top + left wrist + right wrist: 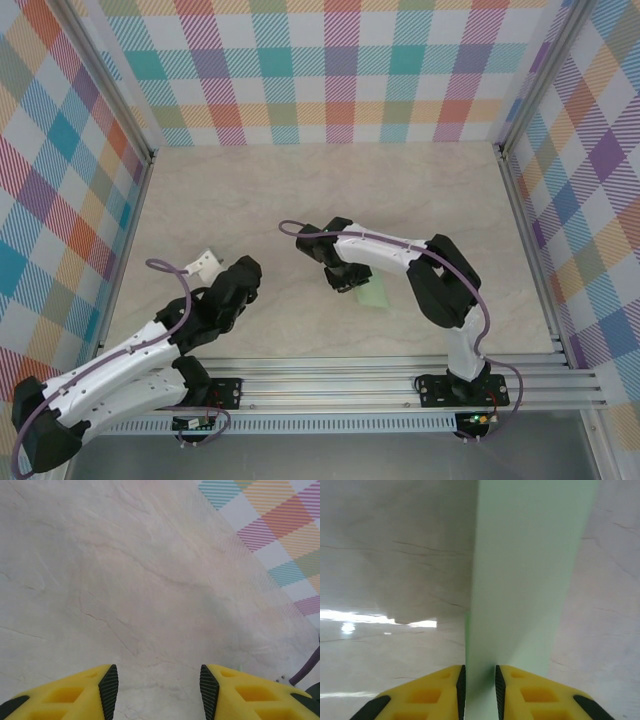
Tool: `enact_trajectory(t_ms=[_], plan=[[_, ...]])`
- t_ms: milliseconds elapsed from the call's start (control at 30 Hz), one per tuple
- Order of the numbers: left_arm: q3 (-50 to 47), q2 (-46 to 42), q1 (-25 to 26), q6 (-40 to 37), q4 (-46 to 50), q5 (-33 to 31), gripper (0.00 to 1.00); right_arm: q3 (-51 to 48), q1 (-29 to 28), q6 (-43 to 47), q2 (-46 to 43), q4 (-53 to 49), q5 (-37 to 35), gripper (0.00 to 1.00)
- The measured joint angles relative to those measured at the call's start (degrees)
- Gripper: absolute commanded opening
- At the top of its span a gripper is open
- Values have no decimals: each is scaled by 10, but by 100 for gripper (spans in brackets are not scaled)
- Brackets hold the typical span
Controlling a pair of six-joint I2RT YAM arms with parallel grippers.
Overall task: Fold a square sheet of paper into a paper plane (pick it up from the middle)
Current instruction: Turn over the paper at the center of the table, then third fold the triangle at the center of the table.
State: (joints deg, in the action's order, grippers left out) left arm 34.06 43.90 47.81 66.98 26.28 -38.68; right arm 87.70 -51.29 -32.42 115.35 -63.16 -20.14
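Matt paper plane (520,580), glossy marble-look table (300,190), yellow plastic fingers (420,697).

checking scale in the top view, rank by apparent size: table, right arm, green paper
1. table
2. right arm
3. green paper, partly hidden under the arm, so only its visible bit counts

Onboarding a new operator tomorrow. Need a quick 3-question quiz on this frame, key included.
1. True or false: the left gripper has the green paper between its fingers.
2. Whose fingers sit either side of the green paper? A: left gripper. B: right gripper. C: both.
3. Fill in: the left gripper's jaws stand ___ over bare table.

Key: 1 false, there is only table between its fingers. 2 B. 3 open.
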Motion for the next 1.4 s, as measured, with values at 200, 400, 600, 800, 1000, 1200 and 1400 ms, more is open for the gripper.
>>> enact_trajectory(t_ms=[200,400,600,800,1000,1200,1400], plan=[[-10,2,-1,-11,-4,2,54,-32,10,8,-29,89,119,43],[2,111,-3,-70,-86,87,54,-181,122,7,-186,184,217,46],[104,337,-4,-134,-192,276,35,-316,280,8,-270,269,309,46],[217,517,2,-154,-251,422,29,-400,342,10,-276,313,395,47],[263,591,4,-156,-249,493,28,-416,347,16,-276,343,443,47],[277,616,5,-160,-215,523,27,-424,347,18,-276,363,469,48],[299,634,5,-169,-187,527,26,-424,347,18,-275,375,485,48]])
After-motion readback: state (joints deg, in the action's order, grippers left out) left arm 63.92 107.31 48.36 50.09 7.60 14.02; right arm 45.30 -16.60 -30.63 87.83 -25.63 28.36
